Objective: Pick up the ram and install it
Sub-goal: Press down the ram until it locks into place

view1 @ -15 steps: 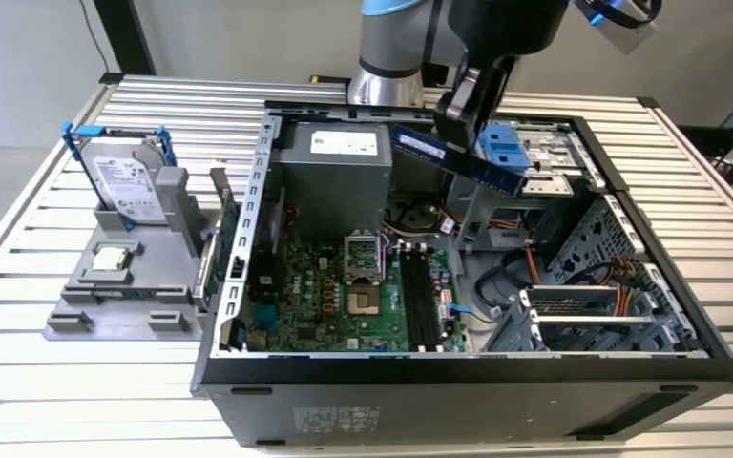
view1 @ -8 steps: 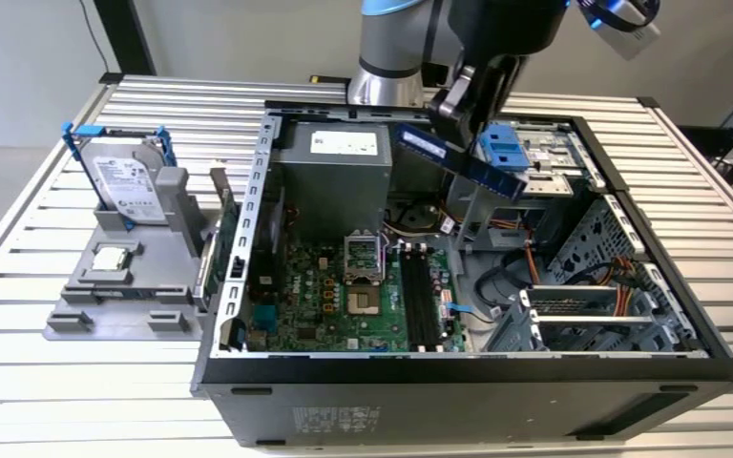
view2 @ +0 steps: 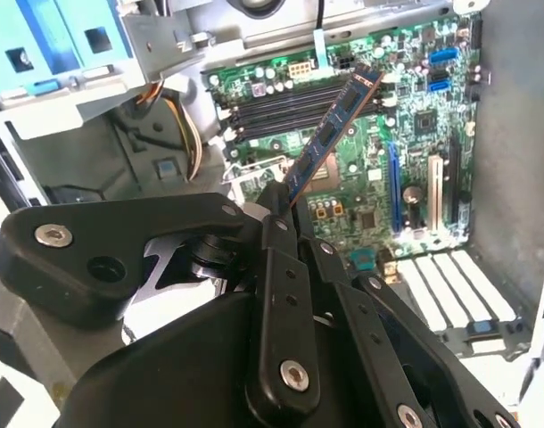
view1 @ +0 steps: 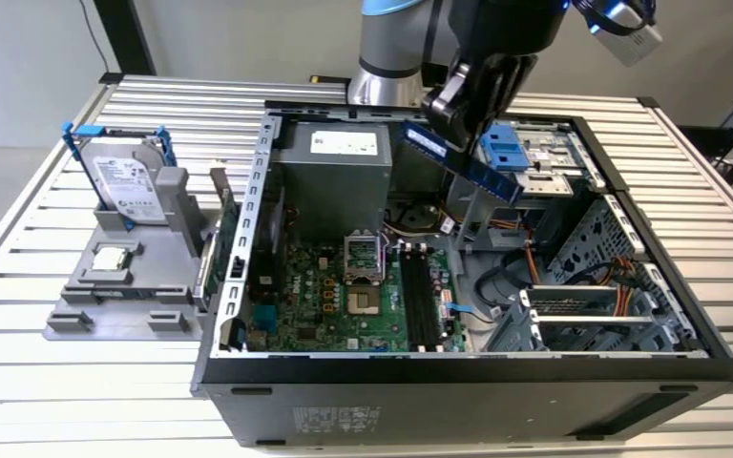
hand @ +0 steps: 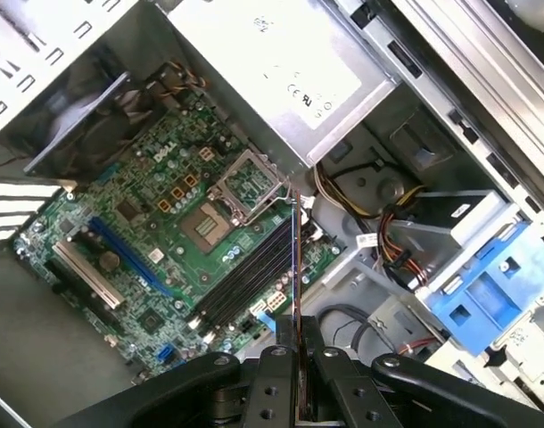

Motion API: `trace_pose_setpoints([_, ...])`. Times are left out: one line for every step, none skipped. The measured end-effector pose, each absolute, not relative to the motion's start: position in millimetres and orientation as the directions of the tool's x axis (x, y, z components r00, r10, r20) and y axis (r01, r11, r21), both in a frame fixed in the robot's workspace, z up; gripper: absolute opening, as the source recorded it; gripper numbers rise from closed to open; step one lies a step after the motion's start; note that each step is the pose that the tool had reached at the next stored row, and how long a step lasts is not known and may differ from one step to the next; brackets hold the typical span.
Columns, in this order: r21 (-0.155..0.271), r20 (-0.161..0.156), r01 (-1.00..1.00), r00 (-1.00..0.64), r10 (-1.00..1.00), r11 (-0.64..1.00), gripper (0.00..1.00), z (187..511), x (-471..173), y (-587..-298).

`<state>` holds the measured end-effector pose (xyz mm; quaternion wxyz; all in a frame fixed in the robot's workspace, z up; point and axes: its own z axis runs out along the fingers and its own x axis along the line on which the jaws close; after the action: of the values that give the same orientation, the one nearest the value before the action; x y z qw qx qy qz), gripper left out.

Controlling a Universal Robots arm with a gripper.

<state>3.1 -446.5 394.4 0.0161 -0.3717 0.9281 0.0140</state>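
My gripper point(view1: 466, 113) is shut on the ram point(view1: 464, 158), a long thin dark stick held tilted in the air over the open computer case point(view1: 469, 370). In the second wrist view the ram point(view2: 331, 134) sticks out from between the black fingers point(view2: 281, 267) and points toward the black memory slots point(view2: 285, 100). Seen edge-on in the first wrist view, the ram point(hand: 295, 259) lies in line above the slots point(hand: 245, 278). In the exterior view the slots point(view1: 420, 296) are on the green motherboard point(view1: 328, 305), well below the stick.
A silver hard drive in a blue frame point(view1: 127, 179) and a small square processor chip point(view1: 112, 256) rest on a grey stand at the exterior view's left. Inside the case are the grey power supply point(view1: 331, 164), a blue drive bracket point(view1: 515, 149) and cables point(view1: 533, 258).
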Motion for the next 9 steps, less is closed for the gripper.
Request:
trace_pose_setpoints([0.014, -0.04, -0.681, -0.732, -0.68, 0.732, 0.0, 394.3, 3.1, -446.5])
trace_pose_setpoints([0.014, -0.04, -0.671, -0.741, -0.67, 0.741, 0.0, 394.4, 3.0, -446.5])
trace_pose_setpoints([0.014, -0.04, -0.661, -0.75, -0.66, 0.75, 0.0, 394.4, 3.1, -446.5])
trace_pose_setpoints([0.014, -0.04, -0.651, -0.759, -0.65, 0.759, 0.0, 394.4, 3.1, -446.5])
trace_pose_setpoints([0.013, -0.04, -0.641, -0.767, -0.64, 0.767, 0.0, 394.3, 3.1, -446.5])
trace_pose_setpoints([0.013, -0.039, -0.631, -0.776, -0.63, 0.776, 0.0, 394.4, 3.0, -446.5])
trace_pose_setpoints([0.013, -0.039, -0.62, -0.784, -0.62, 0.784, 0.0, 394.3, 3.0, -446.5])
trace_pose_setpoints([0.013, -0.039, -0.61, -0.792, -0.609, 0.792, 0.0, 394.4, 3.1, -446.5])
trace_pose_setpoints([0.013, -0.039, -0.6, -0.8, -0.599, 0.8, 0.0, 394.3, 3.1, -446.5])
